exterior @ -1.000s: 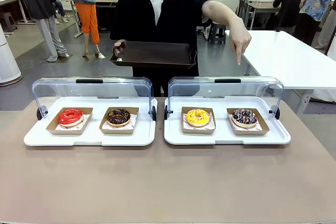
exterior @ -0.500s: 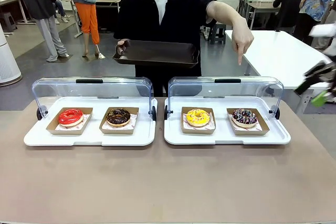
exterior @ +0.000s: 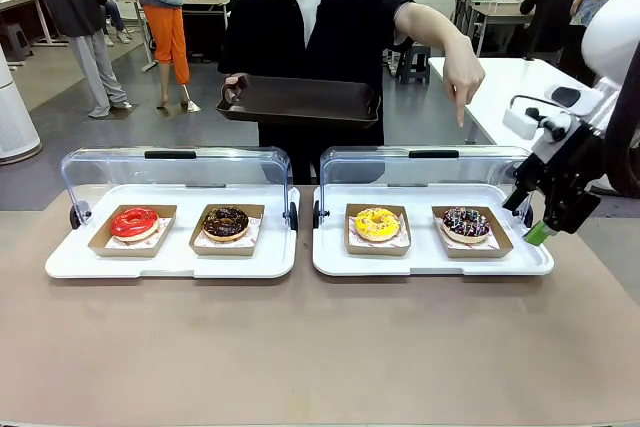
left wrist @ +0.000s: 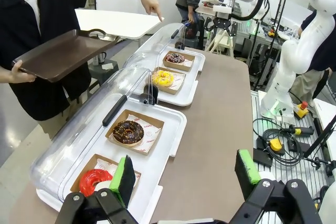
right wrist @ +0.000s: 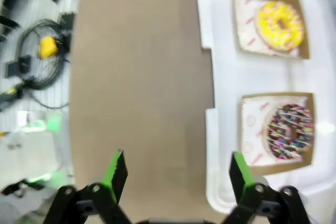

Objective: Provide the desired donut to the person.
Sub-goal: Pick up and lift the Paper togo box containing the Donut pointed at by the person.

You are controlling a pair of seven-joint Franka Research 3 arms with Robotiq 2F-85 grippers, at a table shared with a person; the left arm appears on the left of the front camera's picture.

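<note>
The person (exterior: pixel 310 17) in a black shirt stands across the table, holding a brown tray (exterior: pixel 300 99) in one hand. The other hand (exterior: pixel 462 77) points down over the sprinkled chocolate donut (exterior: pixel 466 222) (right wrist: pixel 290 131) (left wrist: pixel 175 57). Beside it sits a yellow donut (exterior: pixel 377 223) (right wrist: pixel 281 23); a chocolate donut (exterior: pixel 226 221) (left wrist: pixel 128 131) and a red donut (exterior: pixel 134 221) (left wrist: pixel 94 181) lie in the left case. My right gripper (exterior: pixel 527 215) (right wrist: pixel 177 170) hangs open by the right end of the right case, holding nothing. My left gripper (left wrist: pixel 185 174) is open and empty above the table's left end.
Each donut lies in a brown paper tray on a white display base (exterior: pixel 430 259) with a clear lid (exterior: pixel 430 165) tipped open at the back. A second base (exterior: pixel 170 259) stands at the left. The near half of the brown table (exterior: pixel 320 347) is bare.
My right arm has swung in from the right and come down beside the right case. The person keeps pointing at the sprinkled donut and holding the tray.
</note>
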